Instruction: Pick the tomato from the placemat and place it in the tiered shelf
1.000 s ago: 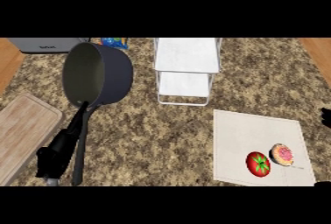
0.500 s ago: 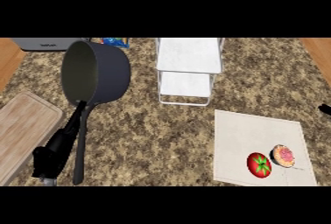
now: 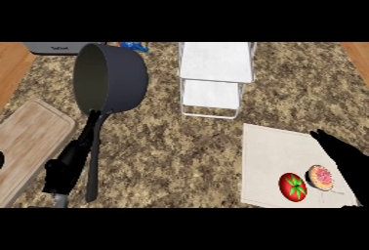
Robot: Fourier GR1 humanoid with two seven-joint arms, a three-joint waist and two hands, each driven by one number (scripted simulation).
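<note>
Fingers (image 3: 328, 139) of right hand (image 3: 353, 163) straight and released just right of the placemat (image 3: 277, 151), left hand (image 3: 61, 171) fingers unclear far left of it, tomato (image 3: 293, 186) on its near part beside a donut (image 3: 320, 177), tiered shelf (image 3: 215, 78) beyond on the bench (image 3: 158, 141).

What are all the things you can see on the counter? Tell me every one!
tomato: one, red, on the placemat's near part
halved fruit: one, pink and orange, right beside the tomato
placemat: one, white, right side
tiered shelf: one, white, top middle
saucepan: one, dark grey, left of the shelf
cutting board: one, wooden, far left
left hand: black, lower left
right hand: black, open, over the placemat's right edge
</note>
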